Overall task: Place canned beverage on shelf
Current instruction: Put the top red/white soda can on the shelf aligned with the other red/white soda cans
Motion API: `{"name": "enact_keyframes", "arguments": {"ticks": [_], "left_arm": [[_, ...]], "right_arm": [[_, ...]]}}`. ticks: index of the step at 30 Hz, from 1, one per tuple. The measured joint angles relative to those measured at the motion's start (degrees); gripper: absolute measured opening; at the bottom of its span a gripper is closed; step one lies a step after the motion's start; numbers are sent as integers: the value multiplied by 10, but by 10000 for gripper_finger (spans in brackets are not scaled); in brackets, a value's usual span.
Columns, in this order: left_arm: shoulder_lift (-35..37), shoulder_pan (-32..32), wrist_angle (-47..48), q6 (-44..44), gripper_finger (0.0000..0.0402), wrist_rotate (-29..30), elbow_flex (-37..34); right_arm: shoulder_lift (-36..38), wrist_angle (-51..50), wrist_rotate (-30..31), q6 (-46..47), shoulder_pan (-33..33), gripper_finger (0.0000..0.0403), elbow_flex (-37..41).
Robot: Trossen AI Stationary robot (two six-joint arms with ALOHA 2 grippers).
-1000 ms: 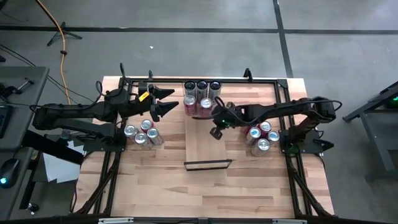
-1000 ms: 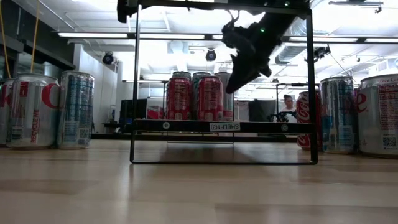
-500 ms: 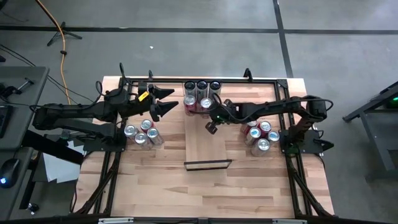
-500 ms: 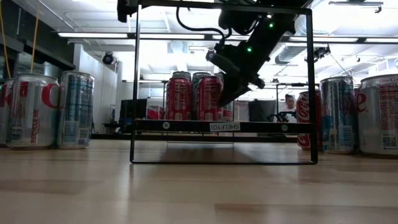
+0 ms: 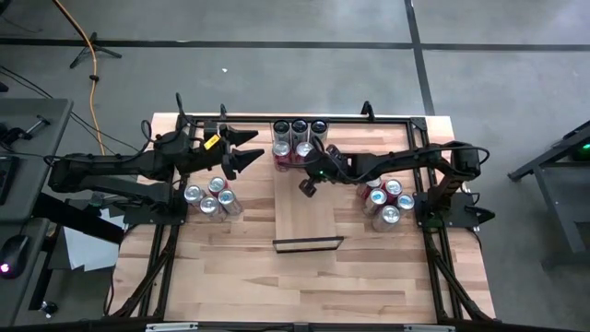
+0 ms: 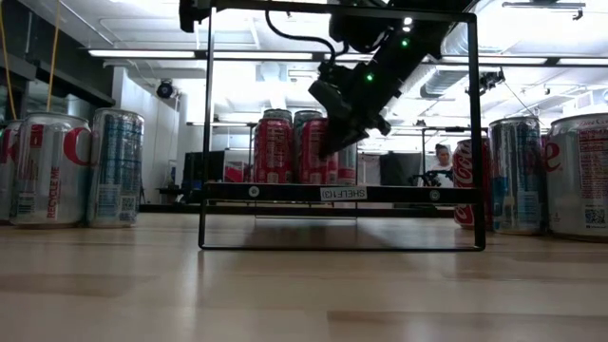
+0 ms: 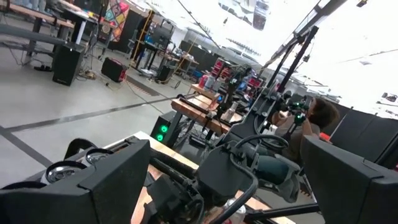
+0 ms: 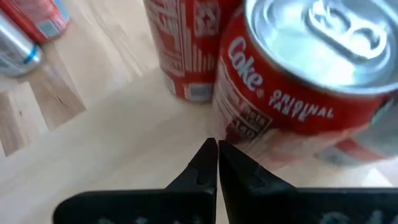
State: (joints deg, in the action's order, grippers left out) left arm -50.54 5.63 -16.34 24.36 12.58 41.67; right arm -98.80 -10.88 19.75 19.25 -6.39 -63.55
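Room: grey concrete floor around a striped wood table (image 5: pixel 230 267); orange cable on the floor at far left.
High view, shelf: pale board (image 5: pixel 307 217) mid-table, black lip at its near end; five cans (image 5: pixel 300 128) bunched at its far end, three dark-topped behind, two red in front.
High view, right gripper (image 5: pixel 305 188): over the shelf, just in front of the red cans, jaws clenched, holding nothing.
High view, left gripper (image 5: pixel 244 150): parked left of the shelf, jaws spread, empty.
High view, spares: left cans (image 5: pixel 210 197) and right cans (image 5: pixel 387 201) stand on the table either side, off the shelf.
Low view: right gripper (image 6: pixel 328 144) hangs in front of the shelved red cans (image 6: pixel 294 149), inside a black frame (image 6: pixel 204 133); tip overlaps the cans, contact unclear. Person small in the background.
Left wrist view: lab room beyond, both fingers (image 7: pixel 106 186) wide apart; a person partly hidden behind them.
Right wrist view: shut tips (image 8: pixel 216 163) right at a Coke can (image 8: pixel 298 81), second red can just behind.
Risk: shut tips this near could nudge or tip the red can into its neighbours if the arm pushes forward.
Hidden: rear cans' labels; whether tip touches the can; right can cropped in the wrist view.
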Motion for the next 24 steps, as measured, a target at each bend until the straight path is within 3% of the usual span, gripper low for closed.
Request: {"name": "enact_keyframes", "arguments": {"ticks": [5, 9, 14, 24], "left_arm": [[0, 0, -2, -5, 360, 0, 0], [0, 0, -2, -5, 360, 0, 0], [0, 0, -3, -5, 360, 0, 0], [0, 0, -3, -5, 360, 0, 0]], "right_arm": [[0, 14, -17, -23, 0, 0, 0], [11, -44, -33, -28, 1, 0, 0], [27, -124, 40, -23, -2, 0, 0], [30, -62, 84, -14, -21, 0, 0]]}}
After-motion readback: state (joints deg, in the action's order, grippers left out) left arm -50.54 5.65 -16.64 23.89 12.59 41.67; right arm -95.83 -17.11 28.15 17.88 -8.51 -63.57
